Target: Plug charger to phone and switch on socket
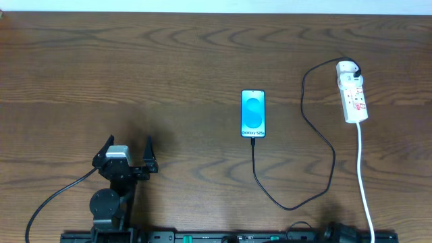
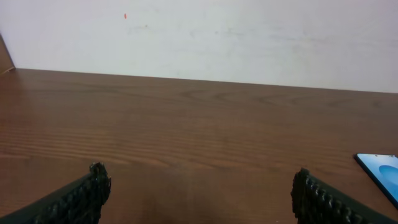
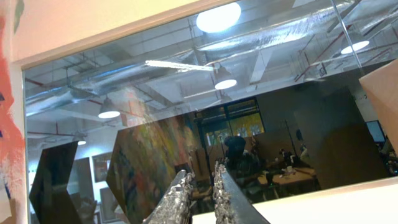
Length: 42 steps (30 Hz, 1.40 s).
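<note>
The phone (image 1: 253, 113) lies flat mid-table, its blue screen lit; its corner also shows in the left wrist view (image 2: 380, 169). The charger cable (image 1: 332, 162) runs from the phone's lower edge, where its tip (image 1: 253, 140) meets the phone, loops right and goes up to a black plug (image 1: 354, 67) in the far end of the white socket strip (image 1: 355, 101). My left gripper (image 1: 128, 154) is open and empty, well to the left of the phone; its fingers show in its wrist view (image 2: 200, 186). My right gripper (image 3: 200, 179) is shut, empty and points upward at a window.
The socket's white cord (image 1: 364, 182) runs down to the table's front edge. The right arm's base (image 1: 337, 233) sits at the front edge near the cable loop. A white wall (image 2: 199, 31) stands behind the table.
</note>
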Tool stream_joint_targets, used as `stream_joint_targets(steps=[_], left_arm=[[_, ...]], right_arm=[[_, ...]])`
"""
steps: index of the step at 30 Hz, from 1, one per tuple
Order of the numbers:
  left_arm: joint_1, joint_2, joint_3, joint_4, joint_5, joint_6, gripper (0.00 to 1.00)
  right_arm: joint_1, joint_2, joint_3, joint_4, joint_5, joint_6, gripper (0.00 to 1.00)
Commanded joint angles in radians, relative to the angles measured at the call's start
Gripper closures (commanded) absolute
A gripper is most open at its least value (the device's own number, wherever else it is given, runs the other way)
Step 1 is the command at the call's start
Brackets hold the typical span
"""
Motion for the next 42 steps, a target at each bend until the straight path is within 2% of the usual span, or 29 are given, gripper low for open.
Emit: stream_joint_targets(steps=[1, 4, 10, 15, 18, 21, 24, 25, 28, 31, 36, 42], left_arm=[[-0.002, 0.0, -0.015, -0.037, 0.01, -0.012, 0.05], [-0.002, 0.0, -0.015, -0.037, 0.01, -0.012, 0.05], [-0.002, 0.0, -0.015, -0.036, 0.01, -0.012, 0.05], [-0.002, 0.0, -0.015, -0.037, 0.01, -0.012, 0.05], [-0.002, 0.0, -0.015, -0.036, 0.01, -0.012, 0.05], [-0.002, 0.0, -0.015, -0.037, 0.01, -0.012, 0.05], [-0.002, 0.0, -0.015, -0.037, 0.01, -0.012, 0.05], [-0.002, 0.0, -0.015, -0.036, 0.01, -0.012, 0.05], [-0.002, 0.0, -0.015, -0.037, 0.01, -0.012, 0.05], [-0.002, 0.0, -0.015, -0.036, 0.01, -0.012, 0.05], [-0.002, 0.0, -0.015, -0.036, 0.01, -0.012, 0.05], [-0.002, 0.0, -0.015, -0.036, 0.01, -0.012, 0.05]], right_arm=[[-0.006, -0.002, -0.006, 0.008, -0.023, -0.023, 0.91], [0.01, -0.041, -0.034, 0.011, -0.076, -0.022, 0.94], [0.222, -0.177, -0.153, 0.082, -0.021, -0.023, 0.92], [0.277, -0.205, -0.18, 0.085, 0.04, -0.035, 0.83], [0.277, -0.336, -0.282, 0.099, 0.068, -0.053, 0.83], [0.296, -0.342, -0.317, 0.072, 0.092, -0.071, 0.73], [0.294, -0.342, -0.358, 0.07, 0.094, -0.074, 0.45], [0.294, -0.342, -0.393, 0.088, 0.121, -0.079, 0.01], [0.294, -0.342, -0.488, 0.088, 0.215, -0.078, 0.01], [0.292, -0.342, -0.591, 0.138, 0.22, -0.078, 0.01], [0.292, -0.342, -0.682, 0.151, 0.337, -0.078, 0.01], [0.292, -0.342, -0.795, 0.151, 0.363, -0.079, 0.01]])
